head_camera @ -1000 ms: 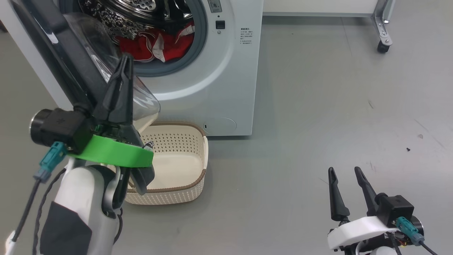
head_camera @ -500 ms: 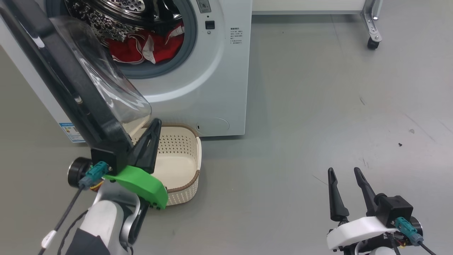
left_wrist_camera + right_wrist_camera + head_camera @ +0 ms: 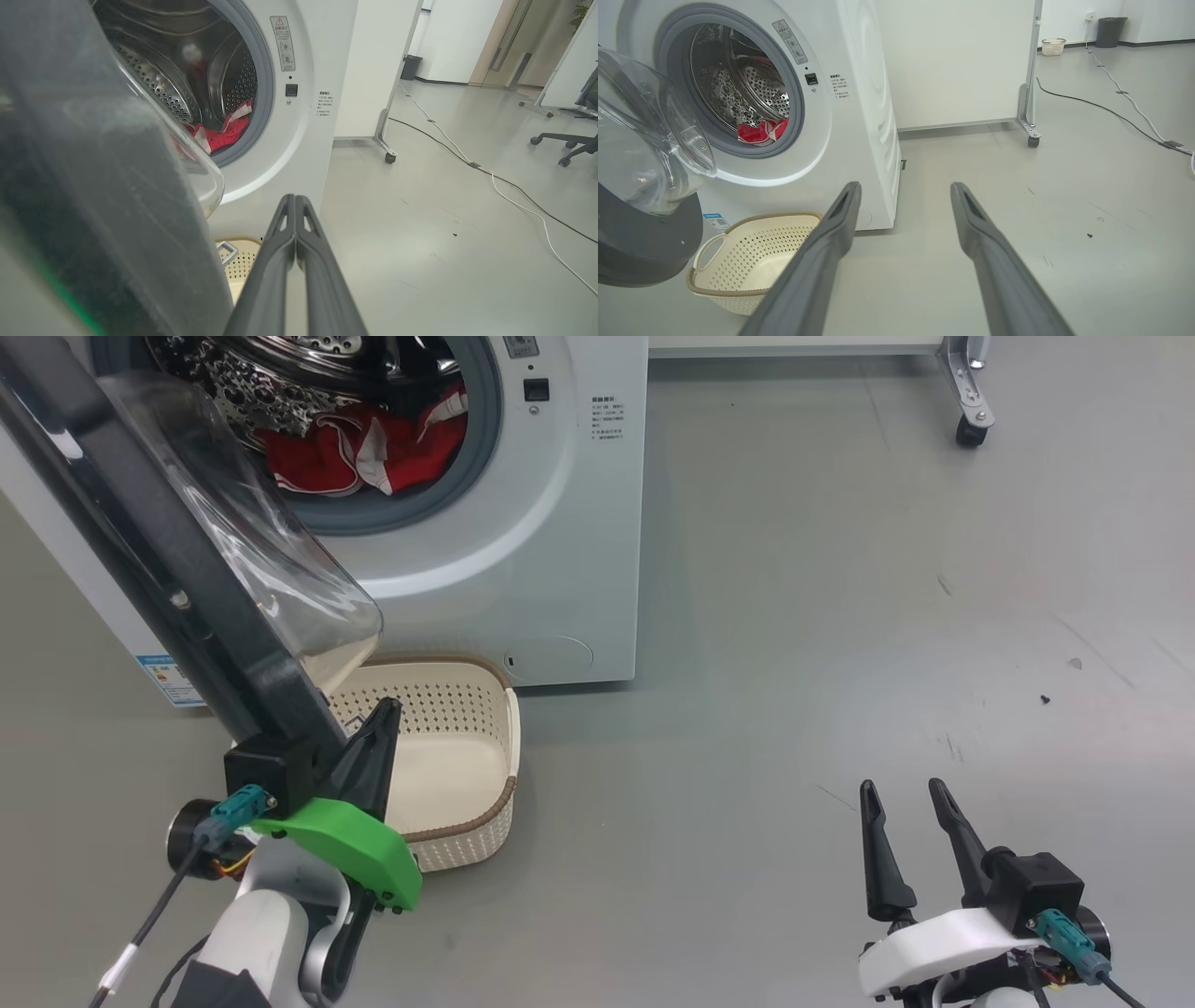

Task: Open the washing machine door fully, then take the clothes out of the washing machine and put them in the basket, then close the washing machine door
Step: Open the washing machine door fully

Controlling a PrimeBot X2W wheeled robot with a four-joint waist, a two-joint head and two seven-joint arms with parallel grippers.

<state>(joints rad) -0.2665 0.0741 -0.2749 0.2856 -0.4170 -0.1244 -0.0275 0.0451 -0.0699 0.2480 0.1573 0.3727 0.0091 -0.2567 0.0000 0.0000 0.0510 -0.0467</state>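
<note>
Beside the washing machine (image 3: 560, 569) — door (image 3: 140, 541) stood wide, overhanging the basket (image 3: 467, 709); clothes (image 3: 355, 453) lay in the drum; left gripper (image 3: 385, 714) pinched together, empty, by the door's edge; right gripper (image 3: 902, 789) spread, idle. Risk — the left gripper could knock the door shut.

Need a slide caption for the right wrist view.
Open right gripper faces the washing machine: door open, red clothes in the drum, empty basket on the floor below.
</note>
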